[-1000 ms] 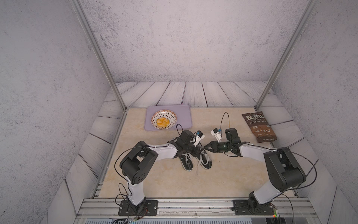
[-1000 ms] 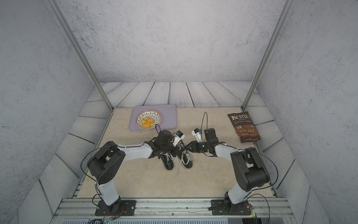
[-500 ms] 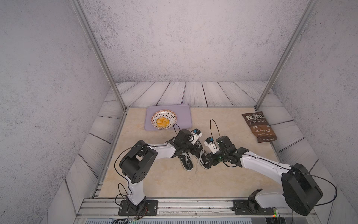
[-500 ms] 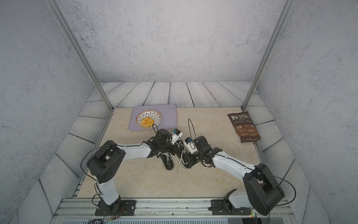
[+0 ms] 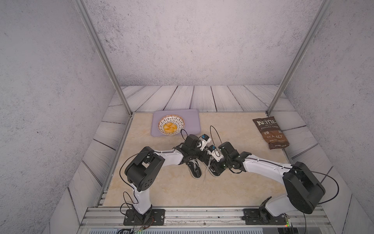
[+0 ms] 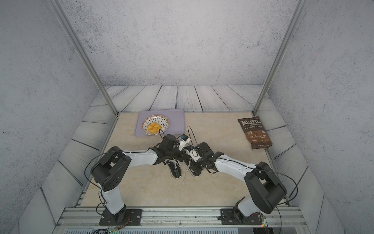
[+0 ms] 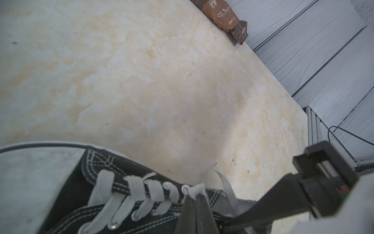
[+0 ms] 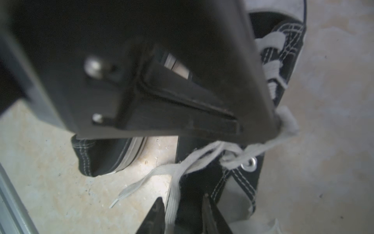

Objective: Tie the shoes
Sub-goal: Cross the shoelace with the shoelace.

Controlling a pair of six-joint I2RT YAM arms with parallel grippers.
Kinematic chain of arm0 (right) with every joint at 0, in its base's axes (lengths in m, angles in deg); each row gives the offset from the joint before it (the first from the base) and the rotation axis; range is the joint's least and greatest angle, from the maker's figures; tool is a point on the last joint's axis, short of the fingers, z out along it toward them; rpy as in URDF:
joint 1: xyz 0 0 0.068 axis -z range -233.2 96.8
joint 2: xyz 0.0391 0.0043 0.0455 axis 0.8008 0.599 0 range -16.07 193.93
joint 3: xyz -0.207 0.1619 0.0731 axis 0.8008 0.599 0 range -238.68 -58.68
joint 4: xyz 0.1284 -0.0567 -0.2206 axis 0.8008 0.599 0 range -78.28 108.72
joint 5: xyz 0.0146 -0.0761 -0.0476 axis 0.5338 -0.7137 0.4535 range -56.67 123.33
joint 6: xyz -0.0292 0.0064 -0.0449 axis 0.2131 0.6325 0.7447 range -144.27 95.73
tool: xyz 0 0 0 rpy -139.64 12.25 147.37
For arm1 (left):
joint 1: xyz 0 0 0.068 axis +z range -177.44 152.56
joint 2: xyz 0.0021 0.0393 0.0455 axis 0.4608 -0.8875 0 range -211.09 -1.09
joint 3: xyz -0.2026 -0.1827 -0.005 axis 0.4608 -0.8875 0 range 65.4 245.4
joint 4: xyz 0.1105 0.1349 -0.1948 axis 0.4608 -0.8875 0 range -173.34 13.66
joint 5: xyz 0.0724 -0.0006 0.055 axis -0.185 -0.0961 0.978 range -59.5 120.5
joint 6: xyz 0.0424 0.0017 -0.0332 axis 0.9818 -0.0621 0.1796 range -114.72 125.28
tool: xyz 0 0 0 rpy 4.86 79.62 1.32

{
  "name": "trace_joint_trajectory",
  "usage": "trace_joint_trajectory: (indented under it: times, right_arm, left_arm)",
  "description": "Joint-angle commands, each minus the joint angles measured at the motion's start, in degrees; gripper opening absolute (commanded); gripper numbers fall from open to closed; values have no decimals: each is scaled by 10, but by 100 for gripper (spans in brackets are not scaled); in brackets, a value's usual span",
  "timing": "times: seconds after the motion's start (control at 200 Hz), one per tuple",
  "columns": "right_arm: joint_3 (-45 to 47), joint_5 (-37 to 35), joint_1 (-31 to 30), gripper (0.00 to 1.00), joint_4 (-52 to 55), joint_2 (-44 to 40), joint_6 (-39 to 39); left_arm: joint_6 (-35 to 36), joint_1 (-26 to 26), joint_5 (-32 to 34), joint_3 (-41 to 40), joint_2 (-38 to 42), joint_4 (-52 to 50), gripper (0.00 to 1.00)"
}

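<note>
A pale purple tray (image 5: 192, 119) lies at the far edge of the beige marbled tabletop (image 5: 166, 188), left of centre. On it sits a white bowl (image 5: 180, 121) with dark dashes round its rim, holding yellow chips (image 5: 170, 127). A brown bag of potato chips (image 5: 270, 131) lies flat at the far right, well apart from the tray. Grey planks (image 5: 202, 99) surround the tabletop. Two metal posts (image 5: 105, 60) rise from its far corners, and a metal rail (image 5: 202, 214) runs along the near edge.

Grey textured walls (image 5: 182, 40) surround pale plank floor (image 5: 202, 97).
</note>
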Motion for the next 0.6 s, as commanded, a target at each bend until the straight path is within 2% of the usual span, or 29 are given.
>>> trace_joint_trajectory:
  times: [0.0, 0.465, 0.596]
  right_arm:
    - [-11, -12, -11, 35, 4, 24, 17]
    - [2, 7, -33, 31, -35, 51, 12]
    - [0, -29, -45, 20, -44, 58, 3]
  left_arm:
    - [-2, 4, -7, -4, -11, 10, 0]
    - [-3, 4, -7, -2, -15, 7, 0]
    - [-5, 4, -7, -2, -16, 7, 0]
